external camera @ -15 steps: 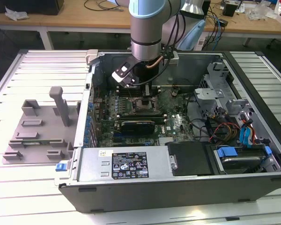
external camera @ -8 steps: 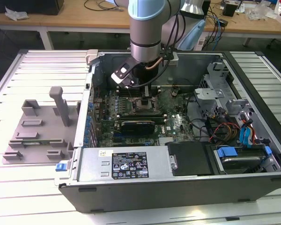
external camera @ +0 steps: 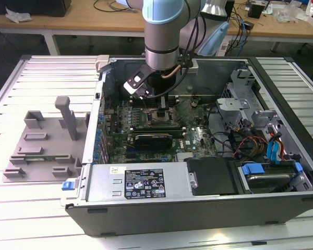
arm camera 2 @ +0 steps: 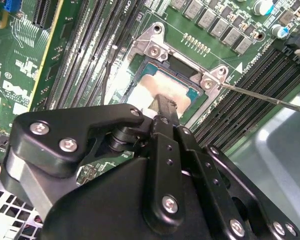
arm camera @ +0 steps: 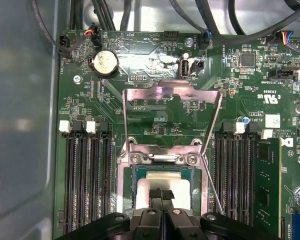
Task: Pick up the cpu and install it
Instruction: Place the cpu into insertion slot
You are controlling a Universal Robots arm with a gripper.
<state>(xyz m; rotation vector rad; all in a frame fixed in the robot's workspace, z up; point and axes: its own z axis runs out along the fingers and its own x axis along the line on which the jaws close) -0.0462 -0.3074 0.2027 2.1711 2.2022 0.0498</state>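
The cpu (arm camera: 160, 176), a flat square chip with a pale silvery top, lies flat inside the open socket frame (arm camera: 162, 156) on the green motherboard. In the second wrist view the cpu (arm camera 2: 152, 87) shows partly under the black finger. My gripper (arm camera: 162, 195) hangs straight over it, its two black fingertips pressed together at the chip's top face, touching it or just above it. The gripper (arm camera 2: 165, 106) sits over the middle of the chip. In the exterior view the arm reaches down into the computer case, with the gripper (external camera: 159, 101) above the socket.
The socket's metal load plate (arm camera: 172, 95) stands raised beside the socket and its thin latch lever (arm camera 2: 260, 97) sticks out sideways. Black memory slots (arm camera: 87, 185) flank the socket, one holding a module (arm camera: 267, 185). The case wall (external camera: 198, 208) surrounds the board. A grey fixture (external camera: 41, 140) lies at the exterior view's left.
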